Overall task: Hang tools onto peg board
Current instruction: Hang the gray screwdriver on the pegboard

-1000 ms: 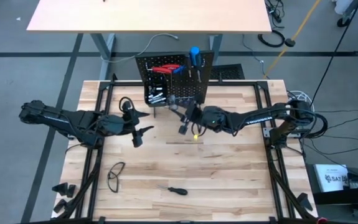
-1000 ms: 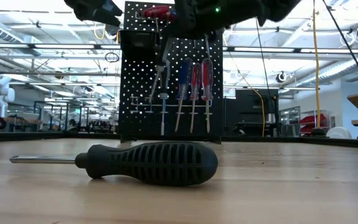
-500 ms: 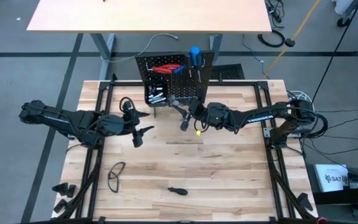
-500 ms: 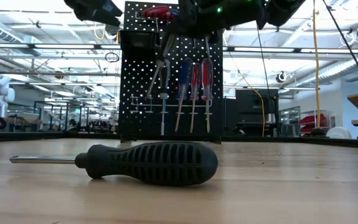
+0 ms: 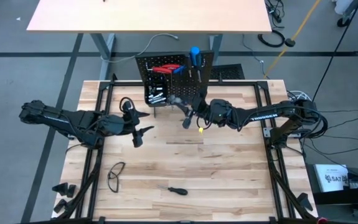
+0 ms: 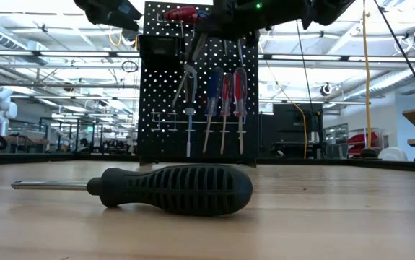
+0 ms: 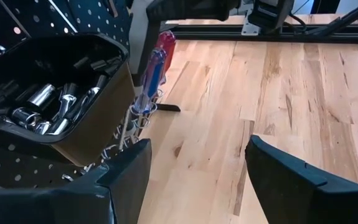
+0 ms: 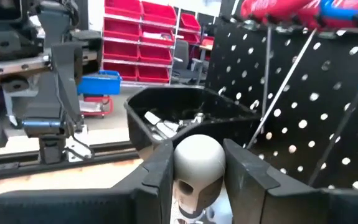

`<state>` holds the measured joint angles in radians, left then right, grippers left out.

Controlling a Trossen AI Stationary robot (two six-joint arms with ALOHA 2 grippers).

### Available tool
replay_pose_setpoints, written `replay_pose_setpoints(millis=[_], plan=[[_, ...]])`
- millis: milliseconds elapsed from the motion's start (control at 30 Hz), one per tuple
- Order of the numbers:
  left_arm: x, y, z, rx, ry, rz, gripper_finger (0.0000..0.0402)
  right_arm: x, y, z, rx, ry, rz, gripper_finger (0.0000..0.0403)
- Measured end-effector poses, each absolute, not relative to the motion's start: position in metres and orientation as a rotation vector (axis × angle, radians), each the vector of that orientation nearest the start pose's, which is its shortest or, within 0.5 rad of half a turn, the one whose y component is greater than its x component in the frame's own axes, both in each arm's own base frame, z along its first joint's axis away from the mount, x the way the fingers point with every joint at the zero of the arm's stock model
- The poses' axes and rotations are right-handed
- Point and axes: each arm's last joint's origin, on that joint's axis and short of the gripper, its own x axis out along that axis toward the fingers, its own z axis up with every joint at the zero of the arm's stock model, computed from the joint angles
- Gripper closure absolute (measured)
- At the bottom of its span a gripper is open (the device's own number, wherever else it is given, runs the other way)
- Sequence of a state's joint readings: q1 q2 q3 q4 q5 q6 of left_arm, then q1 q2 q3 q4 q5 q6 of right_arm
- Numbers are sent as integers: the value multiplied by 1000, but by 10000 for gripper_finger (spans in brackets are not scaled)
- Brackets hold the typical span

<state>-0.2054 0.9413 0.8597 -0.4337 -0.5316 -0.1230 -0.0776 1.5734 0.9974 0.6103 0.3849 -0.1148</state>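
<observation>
Currently the right gripper (image 5: 188,118) is closed on a tool with a rounded grey handle end (image 8: 197,158), held just in front of the peg board (image 5: 175,78). The tool's lower part is hidden by the fingers in the right wrist view, so its type cannot be confirmed; in the high view it appears as a slim grey shaft angled toward the board. The left gripper (image 5: 138,132) waits with its fingers apart, to the left of the board and above the table (image 5: 228,186).

Board status: red-handled pliers (image 5: 164,69) and several screwdrivers (image 6: 225,94) already hang from the hooks, and the small black bin (image 7: 54,81) holds silvery metal pieces. A black-handled screwdriver (image 5: 177,190) lies flat near the table's front edge, well apart from the board and not yet hung.

Probable failure modes from this position:
- The held tool may strike the hanging screwdrivers or the bin rim, because the free hook space is narrow and the gripper sits close to them.
- The tool may slip or rotate in the jaws, since the grip is on a smooth rounded end.
- A push against the board could shift or tip it on its stand.
- Release before the hook bears the tool would drop it onto the table.
</observation>
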Motion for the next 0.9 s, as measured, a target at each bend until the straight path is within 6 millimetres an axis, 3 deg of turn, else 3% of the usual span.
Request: replay_pose_setpoints(millis=[333, 533, 900], plan=[[194, -25, 312, 60, 452, 348, 142, 351, -39, 288, -131, -8, -469, 305], [194, -24, 313, 69, 440, 386, 142, 361, -40, 287, -162, 29, -470, 305], [158, -6, 337, 123, 320, 508, 142, 365, -42, 288, -199, 88, -518, 305]])
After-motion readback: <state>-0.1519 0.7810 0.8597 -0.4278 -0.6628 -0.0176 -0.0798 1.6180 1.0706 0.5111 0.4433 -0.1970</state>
